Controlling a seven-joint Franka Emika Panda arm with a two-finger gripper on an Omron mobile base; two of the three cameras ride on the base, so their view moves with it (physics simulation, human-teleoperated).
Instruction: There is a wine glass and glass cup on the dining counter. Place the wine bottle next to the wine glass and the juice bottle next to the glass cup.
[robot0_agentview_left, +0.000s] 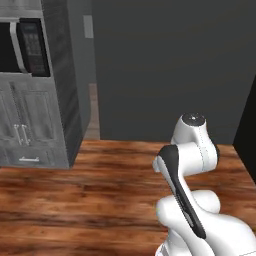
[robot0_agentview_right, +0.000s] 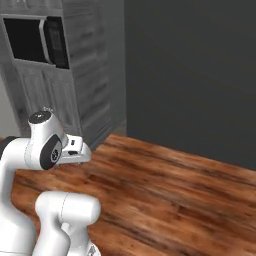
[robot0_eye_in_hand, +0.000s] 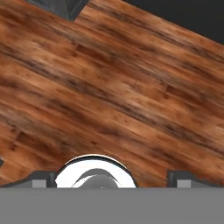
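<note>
Zero task items reached; gripper (robot0_eye_in_hand: 111, 179) spread wide, empty, over wooden floor (robot0_eye_in_hand: 113, 87). Transit step judged; dining counter must be located next.

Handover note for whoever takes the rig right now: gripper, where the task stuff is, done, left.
Gripper: open, empty, pointing down at bare wooden floor.
Arm: folded up over the base, not reaching for anything.
Surroundings: base faces a dark wall, with a grey cabinet and built-in microwave to the left.
Task things: the pictures do not tell where the bottles, glasses or dining counter are.
Done: nothing that can be confirmed.
Left: likely everything. Drive to find the bottles and counter, then put the wine bottle by the wine glass and the juice bottle by the glass cup.
</note>
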